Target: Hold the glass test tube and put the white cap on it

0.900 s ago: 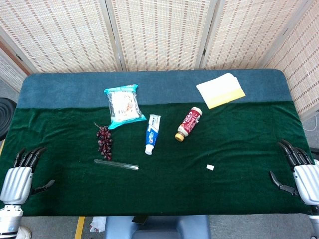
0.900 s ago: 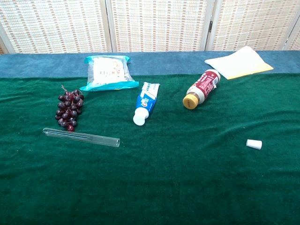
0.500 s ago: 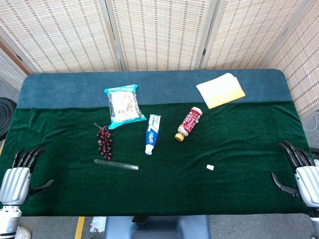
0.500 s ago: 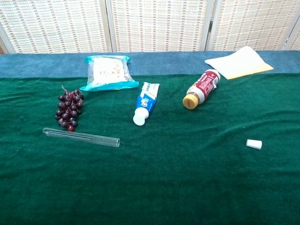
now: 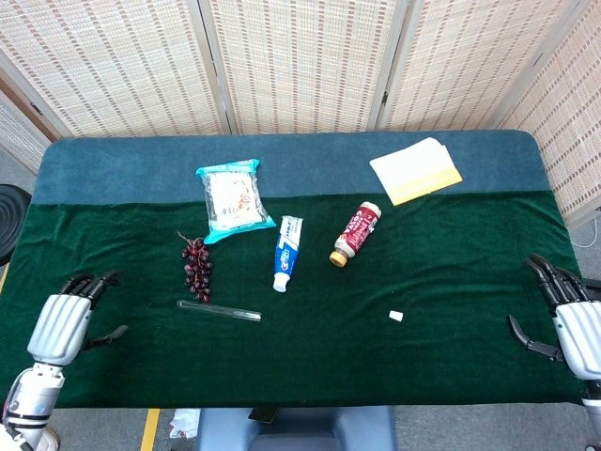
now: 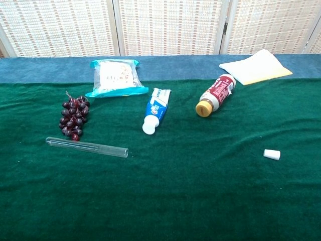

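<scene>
The glass test tube lies flat on the green cloth, just in front of the grapes. The small white cap lies alone on the cloth, well to the tube's right. My left hand hovers at the table's left front edge, empty with fingers apart, well left of the tube. At the right front edge my right hand is likewise empty, fingers apart, far right of the cap. Neither hand shows in the chest view.
A bunch of dark grapes lies behind the tube. A snack packet, a toothpaste tube and a red-labelled bottle lie mid-table. A folded yellow-white cloth sits at the back right.
My left hand has moved right and forward, in over the table's left edge. The right hand has shifted slightly. The tube and cap have not moved.
</scene>
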